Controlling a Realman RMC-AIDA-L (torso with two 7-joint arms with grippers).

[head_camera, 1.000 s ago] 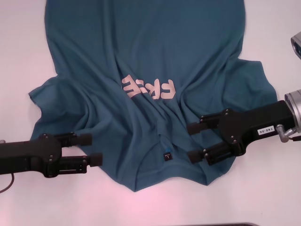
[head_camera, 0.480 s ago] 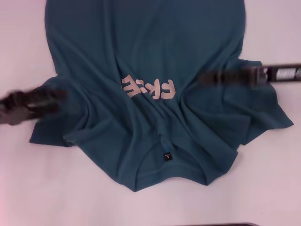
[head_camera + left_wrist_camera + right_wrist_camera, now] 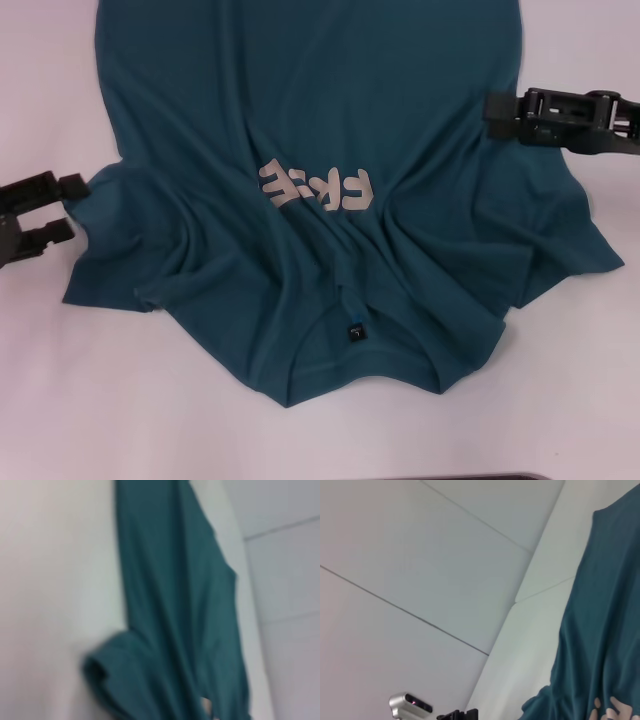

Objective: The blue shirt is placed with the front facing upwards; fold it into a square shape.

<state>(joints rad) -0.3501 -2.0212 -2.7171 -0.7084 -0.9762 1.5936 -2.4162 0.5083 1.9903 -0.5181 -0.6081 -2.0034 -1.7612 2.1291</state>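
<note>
blue shirt [image 3: 310, 130]: soft matt cloth, seen wrinkled
letters [image 3: 315, 187]: flat pale print, matt
table [image 3: 120, 400]: smooth white surface, slightly shiny
left gripper [image 3: 62, 208]: black matt plastic
right gripper [image 3: 497, 107]: black matt plastic

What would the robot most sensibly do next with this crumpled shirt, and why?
Probably close the left gripper on the left sleeve edge beside it and pull outward. The blue shirt lies bunched and wrinkled around the FREE lettering, with both sleeves creased. The right gripper sits at the opposite sleeve, so flattening likely precedes folding.
</note>
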